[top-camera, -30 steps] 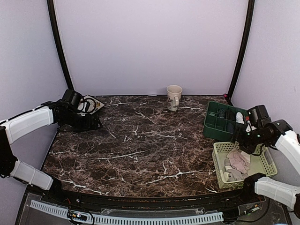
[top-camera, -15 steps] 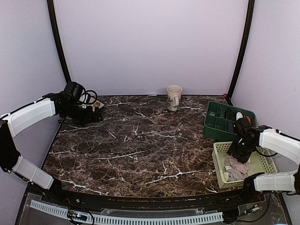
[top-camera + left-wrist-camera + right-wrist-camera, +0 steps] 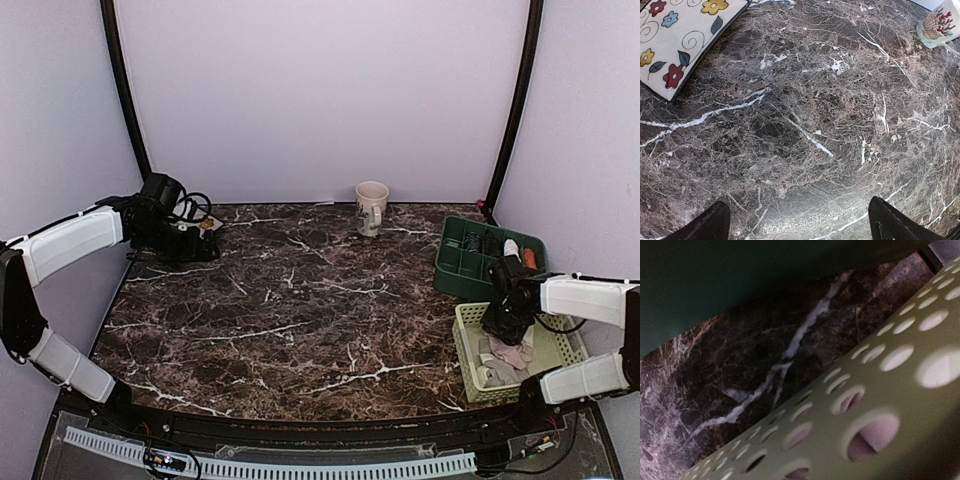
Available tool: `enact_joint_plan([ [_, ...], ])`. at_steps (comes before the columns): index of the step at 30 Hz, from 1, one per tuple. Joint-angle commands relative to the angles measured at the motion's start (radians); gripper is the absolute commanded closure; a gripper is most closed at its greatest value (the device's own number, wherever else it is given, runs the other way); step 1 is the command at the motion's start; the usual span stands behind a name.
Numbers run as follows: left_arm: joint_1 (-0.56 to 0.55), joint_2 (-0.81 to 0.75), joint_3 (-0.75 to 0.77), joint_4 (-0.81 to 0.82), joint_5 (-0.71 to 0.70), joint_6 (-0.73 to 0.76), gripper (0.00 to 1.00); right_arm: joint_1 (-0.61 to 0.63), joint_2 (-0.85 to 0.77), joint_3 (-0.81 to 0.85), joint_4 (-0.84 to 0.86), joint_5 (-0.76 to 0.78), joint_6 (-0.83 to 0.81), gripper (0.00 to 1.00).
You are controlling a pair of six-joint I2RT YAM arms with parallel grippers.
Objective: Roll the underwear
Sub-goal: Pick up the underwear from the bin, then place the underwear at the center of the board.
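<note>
The right gripper (image 3: 497, 325) is coming down. A second ago it was hanging high beside the green crate (image 3: 458, 262); now it is sitting low at the inner side of the basket (image 3: 566, 348), directly over the pink underwear (image 3: 512, 352). Whether its jaws are spread or pinching cloth cannot be told (its wrist camera is showing the perforated basket wall, with pink behind one hole). The underwear is lying bunched in the basket and is not visibly lifted. The left gripper (image 3: 799, 222) is hovering over the table (image 3: 300, 300) near the patterned tile (image 3: 675, 35), spread wide and holding nothing, and is barely shifting. Judgement: the pick-up is only starting. No rolling is under way, since the garment must first reach the table.
</note>
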Motion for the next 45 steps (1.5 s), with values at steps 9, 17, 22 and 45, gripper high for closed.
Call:
enact_joint_plan([
  [9, 0.001, 0.027, 0.041, -0.030, -0.002, 0.031, 0.01, 0.001, -0.127, 0.103, -0.185, 0.038, -0.007, 1.00],
  [17, 0.000, 0.066, 0.097, -0.031, 0.011, 0.043, 0.01, 0.003, -0.292, 0.250, -0.319, 0.048, -0.057, 1.00],
  [22, 0.001, 0.078, 0.121, -0.016, 0.039, 0.054, 0.01, 0.007, -0.357, 0.365, -0.189, -0.227, -0.208, 1.00],
  [45, 0.046, 0.051, 0.147, -0.016, 0.057, 0.042, 0.01, 0.599, 0.284, 1.106, 0.373, -0.704, -0.206, 1.00],
])
